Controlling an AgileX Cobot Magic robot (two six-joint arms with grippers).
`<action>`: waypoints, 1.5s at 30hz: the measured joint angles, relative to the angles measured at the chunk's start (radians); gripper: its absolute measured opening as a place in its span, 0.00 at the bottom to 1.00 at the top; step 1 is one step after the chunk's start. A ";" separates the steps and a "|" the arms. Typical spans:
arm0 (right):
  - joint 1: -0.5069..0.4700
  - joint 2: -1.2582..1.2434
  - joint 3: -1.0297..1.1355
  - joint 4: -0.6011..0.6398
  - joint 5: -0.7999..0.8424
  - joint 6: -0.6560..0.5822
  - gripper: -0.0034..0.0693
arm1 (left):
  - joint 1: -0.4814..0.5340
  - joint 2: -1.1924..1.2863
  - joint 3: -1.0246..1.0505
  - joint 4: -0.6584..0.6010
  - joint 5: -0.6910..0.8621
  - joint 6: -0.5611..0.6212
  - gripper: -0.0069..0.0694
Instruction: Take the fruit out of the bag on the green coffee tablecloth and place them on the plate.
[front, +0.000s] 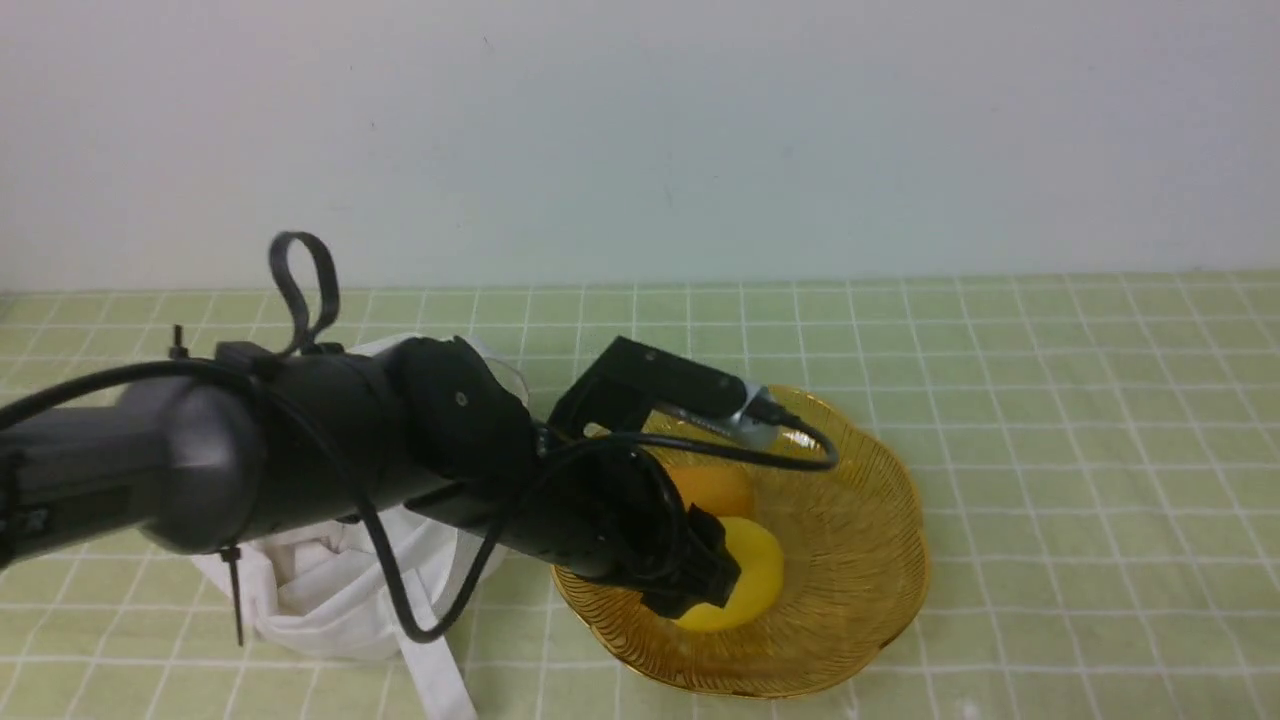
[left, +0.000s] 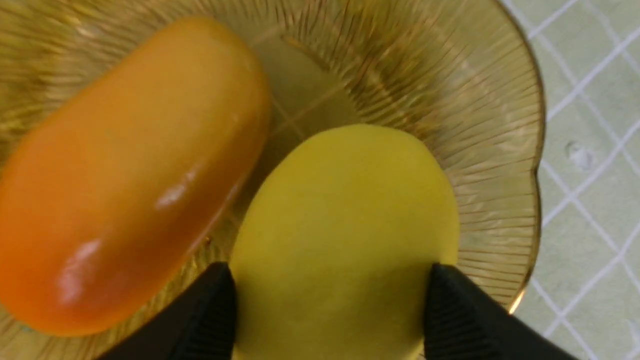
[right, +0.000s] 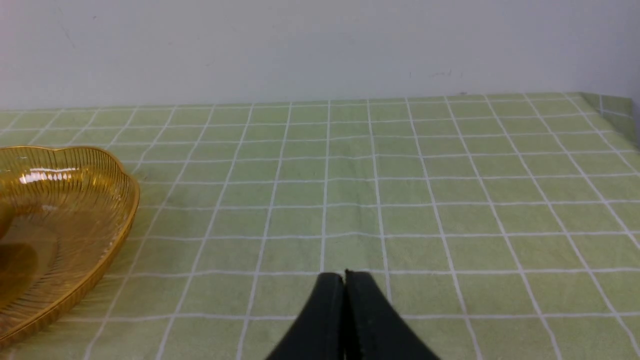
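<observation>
The yellow fruit (front: 750, 585) lies low in the amber ribbed plate (front: 860, 520), on the side nearest me. My left gripper (front: 715, 580) reaches over the plate's left side and has its fingers around the yellow fruit. In the left wrist view both black fingers (left: 450, 305) press against the sides of the fruit (left: 345, 240). The white bag (front: 320, 590) lies slumped on the green checked tablecloth (front: 1050, 400), left of the plate and partly hidden under my left arm. My right gripper (right: 344, 275) is shut on nothing, low over bare cloth to the right of the plate (right: 75, 200).
A longer orange oblong fruit (front: 712, 490) lies in the plate beside the yellow one, close alongside it in the left wrist view (left: 125, 175). A bag strap (front: 435, 680) trails toward the front edge. A pale wall stands behind the table.
</observation>
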 joint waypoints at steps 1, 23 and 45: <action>0.000 0.000 0.000 0.000 0.000 0.000 0.03 | 0.000 0.002 0.000 0.000 0.000 0.000 0.67; 0.001 0.000 0.000 0.000 0.000 0.000 0.03 | 0.111 -0.548 -0.051 0.347 0.252 -0.312 0.16; 0.001 0.000 0.000 0.000 0.000 0.000 0.03 | 0.114 -1.320 0.041 0.455 0.355 -0.385 0.08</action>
